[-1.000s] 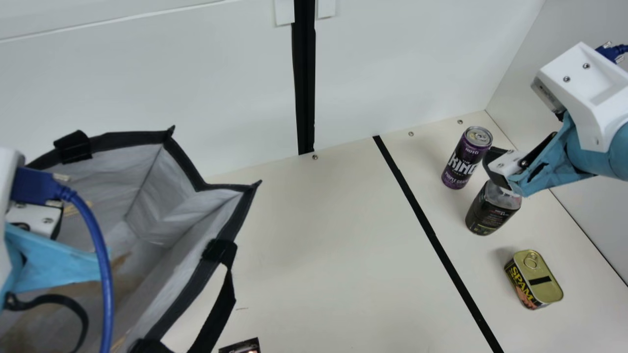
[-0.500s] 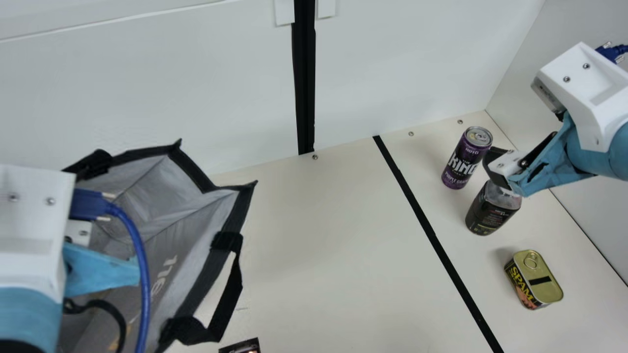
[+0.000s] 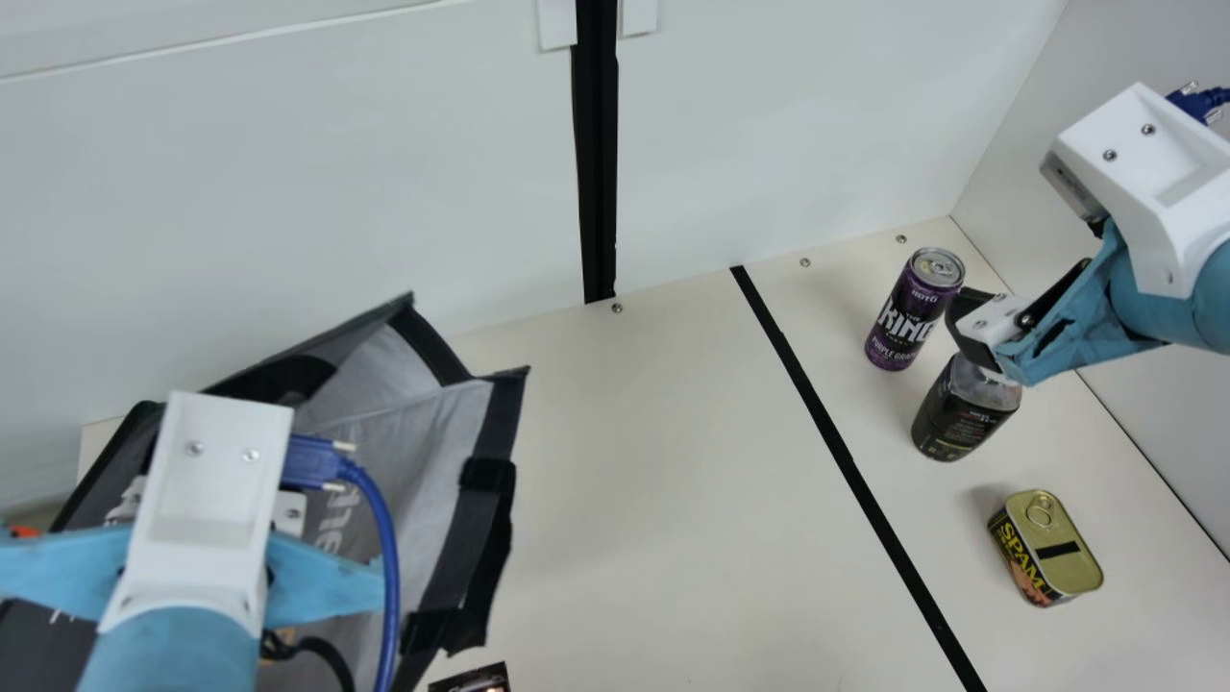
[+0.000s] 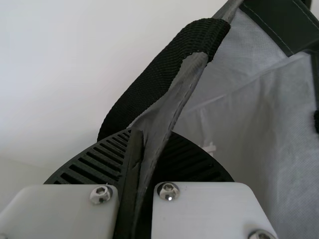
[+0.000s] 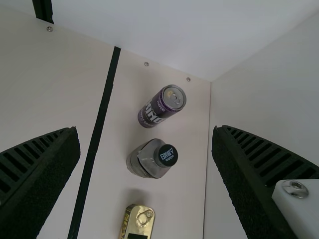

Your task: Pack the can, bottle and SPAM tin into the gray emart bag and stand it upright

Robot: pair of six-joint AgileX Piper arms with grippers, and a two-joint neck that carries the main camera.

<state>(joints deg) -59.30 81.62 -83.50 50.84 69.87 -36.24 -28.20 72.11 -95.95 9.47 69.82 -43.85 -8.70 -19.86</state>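
Note:
My left gripper (image 3: 202, 481) is over the gray bag (image 3: 380, 375) at the main view's left. In the left wrist view the left gripper (image 4: 138, 135) is shut on the gray bag's rim (image 4: 172, 107), beside a black strap. My right gripper (image 3: 990, 322) hangs above the bottle (image 3: 964, 411); in the right wrist view the right gripper (image 5: 144, 130) is open, fingers wide apart, holding nothing. The purple can (image 3: 913, 309) stands behind the bottle, and the SPAM tin (image 3: 1047, 548) lies in front of it. All three are outside the bag.
A black tape line (image 3: 846, 461) runs along the table between the bag and the three goods. White walls rise at the back and right. A small dark printed item (image 3: 471, 679) pokes in at the bottom edge.
My left arm has moved right in the main view, and the bag's rim has shifted and folded with it, narrowing the opening. The right arm, can, bottle and tin have kept still.

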